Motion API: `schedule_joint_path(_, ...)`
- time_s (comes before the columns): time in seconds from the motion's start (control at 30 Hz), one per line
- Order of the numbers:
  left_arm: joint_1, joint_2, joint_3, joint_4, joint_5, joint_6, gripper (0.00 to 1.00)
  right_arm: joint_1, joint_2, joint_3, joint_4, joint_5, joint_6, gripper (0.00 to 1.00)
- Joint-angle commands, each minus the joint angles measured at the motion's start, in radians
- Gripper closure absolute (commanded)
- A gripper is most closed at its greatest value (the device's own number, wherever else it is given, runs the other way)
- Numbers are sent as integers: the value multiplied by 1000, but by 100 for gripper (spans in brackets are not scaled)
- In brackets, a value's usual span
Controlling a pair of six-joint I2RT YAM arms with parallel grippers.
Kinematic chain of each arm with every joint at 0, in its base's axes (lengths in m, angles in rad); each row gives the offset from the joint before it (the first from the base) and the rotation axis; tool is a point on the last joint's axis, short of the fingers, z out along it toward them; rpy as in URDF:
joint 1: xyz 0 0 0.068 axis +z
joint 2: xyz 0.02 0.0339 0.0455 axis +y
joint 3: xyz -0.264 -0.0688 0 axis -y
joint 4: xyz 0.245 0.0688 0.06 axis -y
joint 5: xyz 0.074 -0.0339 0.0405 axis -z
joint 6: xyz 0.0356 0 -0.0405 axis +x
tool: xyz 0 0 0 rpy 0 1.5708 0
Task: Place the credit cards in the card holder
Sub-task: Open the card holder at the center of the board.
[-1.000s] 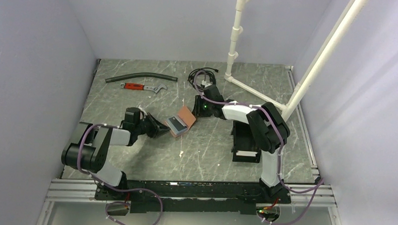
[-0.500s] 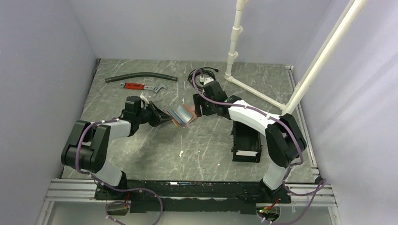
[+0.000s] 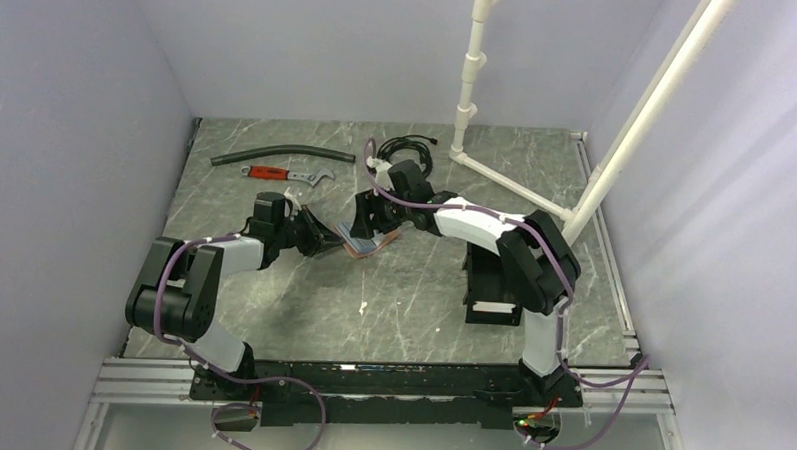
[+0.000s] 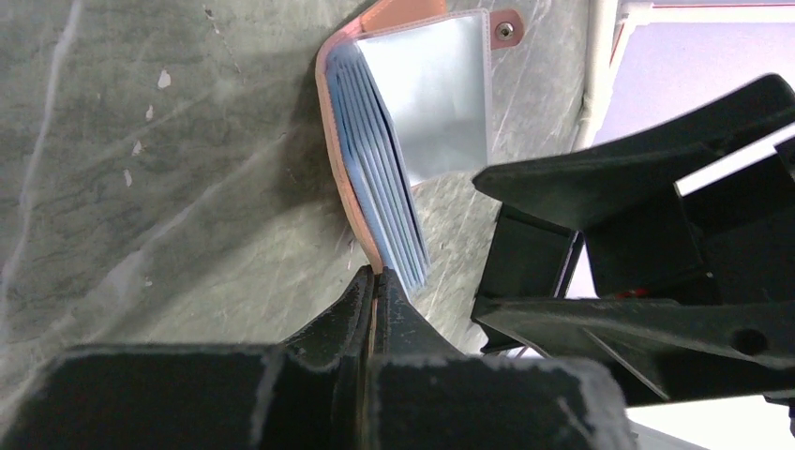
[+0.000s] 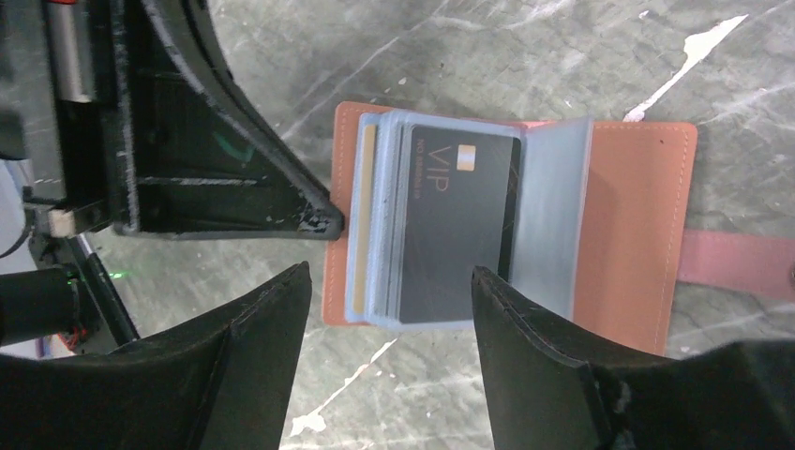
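Observation:
A pinkish-orange leather wallet [image 5: 637, 216] lies open on the marble table, its clear sleeves fanned out. The credit cards sit in those sleeves: a dark card marked VIP [image 5: 455, 225] on top and a gold card [image 5: 367, 216] showing at the left. My left gripper [image 4: 375, 277] is shut on the edge of the wallet's leather cover [image 4: 337, 159]. My right gripper [image 5: 389, 281] hovers open just above the sleeves, holding nothing. The black box lies to the right of the wallet, partly hidden under my right arm.
A red-handled wrench [image 3: 281, 174] and a black hose [image 3: 277, 156] lie at the far left. A coiled black cable [image 3: 407, 145] lies behind the right gripper [image 3: 370, 219]. A white pipe frame [image 3: 617, 143] rises at the back right.
My right gripper has opened and swung left over the wallet. My left gripper has carried the wallet's edge a little farther back, and the wallet now lies spread open.

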Motion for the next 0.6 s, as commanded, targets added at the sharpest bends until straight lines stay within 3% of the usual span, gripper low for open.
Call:
schedule_joint_path(0.0, -6, -32, 39, -1, 18, 28, 98, 24, 41, 79, 8, 5, -49, 33)
schedule_joint_path(0.57, -8, -53, 51, -26, 17, 39, 99, 36, 136, 119, -19, 78, -57, 36)
